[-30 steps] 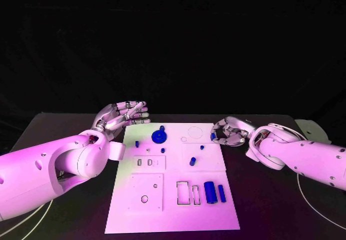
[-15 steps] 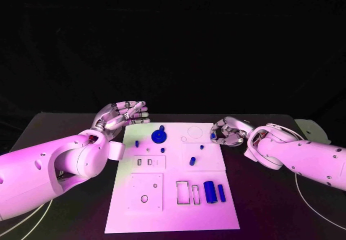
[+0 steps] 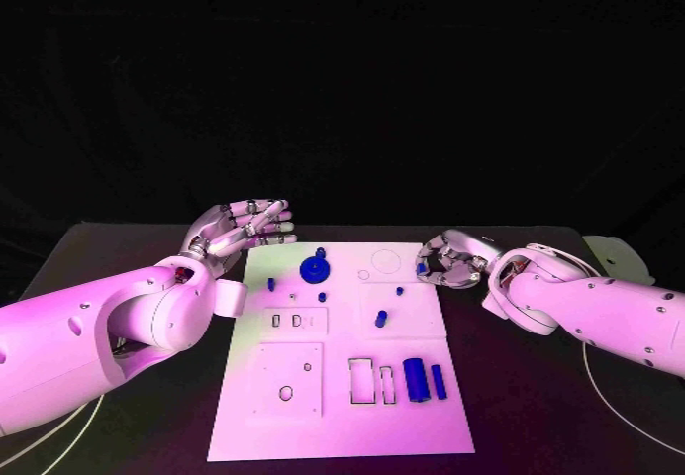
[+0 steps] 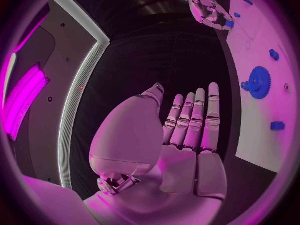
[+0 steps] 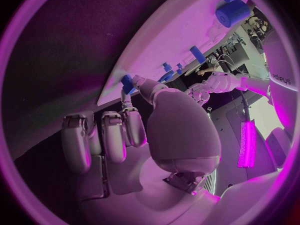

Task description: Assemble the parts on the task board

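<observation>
One white board (image 3: 342, 396) lies flat in the middle of the black table (image 3: 542, 416). It is a thin rectangular plate with a smooth matte face, and it has cut-outs: two narrow upright slots (image 3: 374, 384) near the lower middle, a small pair of slots (image 3: 287, 321) on the left side, and two faint round outlines (image 3: 385, 261) near the far edge.

I count eight blue pieces on the board in the head view. One is a round gear (image 3: 312, 269) with teeth, at about 11 o'clock from the board's centre. Close to it are four small pegs: one (image 3: 271, 284) just beyond the gear, one near the left edge, one (image 3: 323, 296) just below the gear, one (image 3: 398, 292) toward 1 o'clock. A short oval piece (image 3: 381, 319) lies near the centre. Two cylinders lie side by side at about 5 o'clock, a thick one (image 3: 416, 381) and a thinner one (image 3: 439, 383), both smooth and dark blue.

There are two hands, both white and silver, with jointed fingers. The left hand (image 3: 240, 230) hovers beside the far left corner of the board, at 10 o'clock; it is released, with fingers straight and close together, and holds nothing. The right hand (image 3: 454, 263) is at the far right edge of the board, at 2 o'clock. Its fingers are curled, and it pinches a small blue part (image 5: 127, 83) between the fingertips, just at the board's edge.
</observation>
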